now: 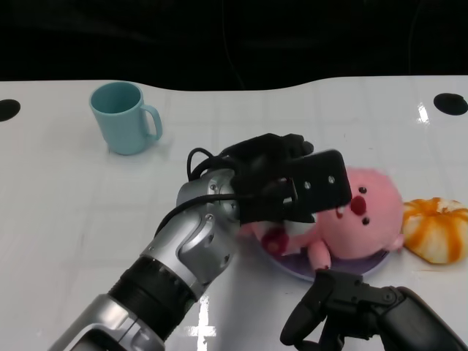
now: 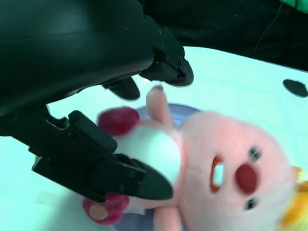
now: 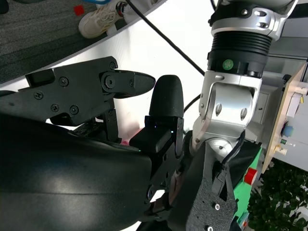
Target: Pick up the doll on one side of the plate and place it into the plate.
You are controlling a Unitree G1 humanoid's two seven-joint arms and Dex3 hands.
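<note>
With the doll (image 1: pixel 365 219) lying on the plate (image 1: pixel 292 269), the left hand (image 1: pixel 281 179) is opening over it, letting go.

The left hand (image 1: pixel 281 183) hides part of the plate (image 1: pixel 292 269) and the doll's (image 1: pixel 365 219) body.
</note>
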